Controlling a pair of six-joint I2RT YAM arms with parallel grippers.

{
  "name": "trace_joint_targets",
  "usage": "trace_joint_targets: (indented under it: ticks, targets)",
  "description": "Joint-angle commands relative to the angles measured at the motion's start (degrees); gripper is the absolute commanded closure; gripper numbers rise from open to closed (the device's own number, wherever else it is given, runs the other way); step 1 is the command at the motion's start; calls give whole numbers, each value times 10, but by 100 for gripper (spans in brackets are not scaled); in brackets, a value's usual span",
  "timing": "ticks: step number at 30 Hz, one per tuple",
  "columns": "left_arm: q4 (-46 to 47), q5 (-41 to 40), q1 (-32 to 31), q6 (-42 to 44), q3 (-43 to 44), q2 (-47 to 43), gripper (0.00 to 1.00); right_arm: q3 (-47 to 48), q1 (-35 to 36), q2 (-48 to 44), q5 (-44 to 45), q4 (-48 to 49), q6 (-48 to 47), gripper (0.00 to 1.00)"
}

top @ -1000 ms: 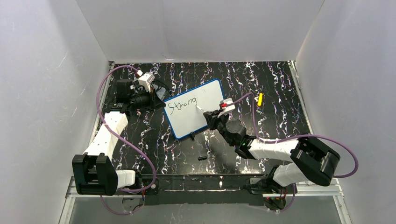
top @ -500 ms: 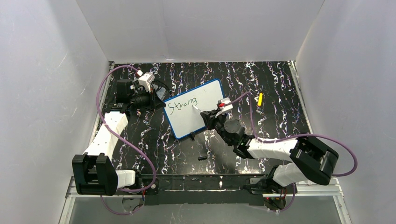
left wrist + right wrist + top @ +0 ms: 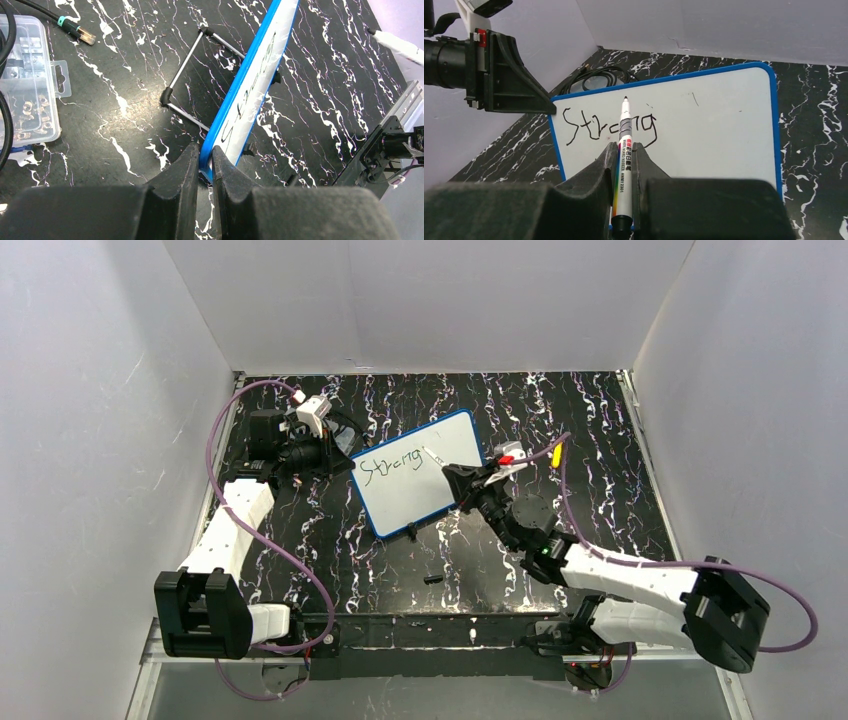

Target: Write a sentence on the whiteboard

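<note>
**Q:** Biggest first. Where's the board?
**A:** Left of middle on the black marbled counter (image 3: 600,500). The whiteboard (image 3: 415,502) stands tilted on a wire easel (image 3: 186,82), with its face turned toward my right arm so the pen can reach it.

**Q:** Left claw?
**A:** My left claw (image 3: 204,159) is pinched on the blue rim at the corner nearest the "S". I reckon that's bracing, so pen pressure doesn't tip the board or skid it on those thin legs.

**Q:** Right claw?
**A:** My right claw (image 3: 625,152) is clamped on a whiteboard marker (image 3: 624,131). The barrel lies along the fingers with the bare tip pointing forward at the board. The left wrist view shows the tip apart from the surface, so no stroke is being drawn.

**Q:** Text?
**A:** The sentence (image 3: 608,125) is only "Strong", top line, left side. The rest of the board is blank, so most of the job is left. I'd guess the next word starts right of the "g".

**Q:** Anything smaller?
**A:** A short stray mark (image 3: 694,99) to the right of the word.
</note>
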Motion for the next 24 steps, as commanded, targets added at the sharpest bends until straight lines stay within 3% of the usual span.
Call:
trace_joint_targets:
  ticks: [1, 7, 11, 17, 24]
  targets:
    - [-13, 13, -1, 6, 0, -17, 100, 29, 1, -50, 0, -67, -27, 99]
    - [-14, 17, -1, 6, -1, -20, 100, 48, -17, -83, -34, -156, -37, 99]
    - [-14, 16, -2, 6, -1, -21, 100, 55, -75, -86, -115, -186, -23, 99]
    - [-15, 14, -3, 6, -1, -19, 100, 59, -202, -52, -278, -155, 19, 99]
    - [-15, 14, -4, 6, 0, -18, 100, 64, -259, 3, -363, -93, 44, 99]
